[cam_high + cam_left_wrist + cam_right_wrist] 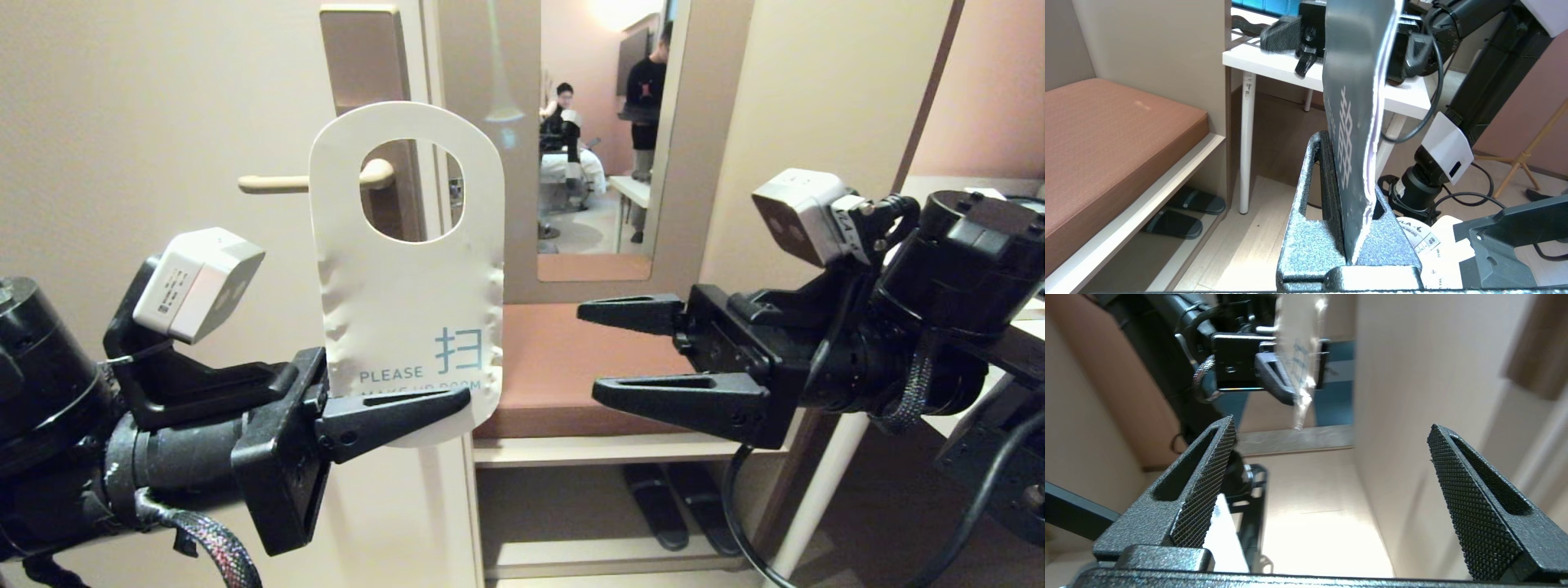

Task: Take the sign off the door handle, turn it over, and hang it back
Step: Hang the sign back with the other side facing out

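Observation:
My left gripper (445,400) is shut on the bottom edge of the sign (408,310) and holds it upright in front of the door. The sign's white face with "PLEASE" is turned to the head view, and the left wrist view shows its blue-grey face (1355,81) clamped in the left gripper (1350,165). The beige door handle (273,184) on its bronze plate (363,57) lies behind the sign, its neck showing through the oval hole. To the sign's right, apart from it, my right gripper (588,351) is open and empty. The right wrist view shows its fingers (1208,490) spread wide.
A bench with a brown cushion (563,359) stands to the right of the door, with dark slippers (669,506) beneath it. Above it, a mirror (604,139) reflects two people. A white table (1274,65) stands close behind the right arm.

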Controlling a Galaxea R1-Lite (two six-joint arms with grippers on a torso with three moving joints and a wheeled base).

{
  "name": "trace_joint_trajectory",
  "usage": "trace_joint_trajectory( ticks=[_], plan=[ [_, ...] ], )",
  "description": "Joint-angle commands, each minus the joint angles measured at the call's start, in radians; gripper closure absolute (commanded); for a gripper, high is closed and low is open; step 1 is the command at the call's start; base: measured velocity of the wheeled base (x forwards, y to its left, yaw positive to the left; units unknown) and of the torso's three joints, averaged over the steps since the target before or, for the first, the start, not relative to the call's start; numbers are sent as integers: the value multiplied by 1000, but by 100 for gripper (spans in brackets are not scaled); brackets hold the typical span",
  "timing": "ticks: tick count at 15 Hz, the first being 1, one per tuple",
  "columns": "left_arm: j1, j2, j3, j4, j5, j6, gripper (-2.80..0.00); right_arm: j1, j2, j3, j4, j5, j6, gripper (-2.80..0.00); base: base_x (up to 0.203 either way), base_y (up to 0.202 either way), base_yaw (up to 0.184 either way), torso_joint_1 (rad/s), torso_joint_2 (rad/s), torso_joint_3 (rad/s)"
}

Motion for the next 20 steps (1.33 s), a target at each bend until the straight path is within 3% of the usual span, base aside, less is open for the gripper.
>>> trace_joint_trajectory(
  ticks=[1,3,6,12,18,20],
  plan=[
    [2,-17,11,-5,-3,-1,0,-30,-34,39,-39,6,1,0,0,0,0,0,0,0],
    [3,-48,42,-5,-3,-1,0,-37,-38,65,-87,-6,-5,0,0,0,0,0,0,0],
    [3,-105,97,-5,-3,-1,0,-71,-40,100,-190,-106,-6,0,0,0,0,0,0,0],
    [57,-175,150,-5,0,-5,0,-267,-89,262,-234,-260,-102,0,0,0,0,0,0,0],
    [87,-208,186,-2,1,-5,0,-486,-237,521,-234,-273,-180,0,0,0,0,0,0,0],
    [90,-223,206,-1,0,-6,0,-507,-332,628,-234,-273,-190,0,0,0,0,0,0,0]
  ],
)
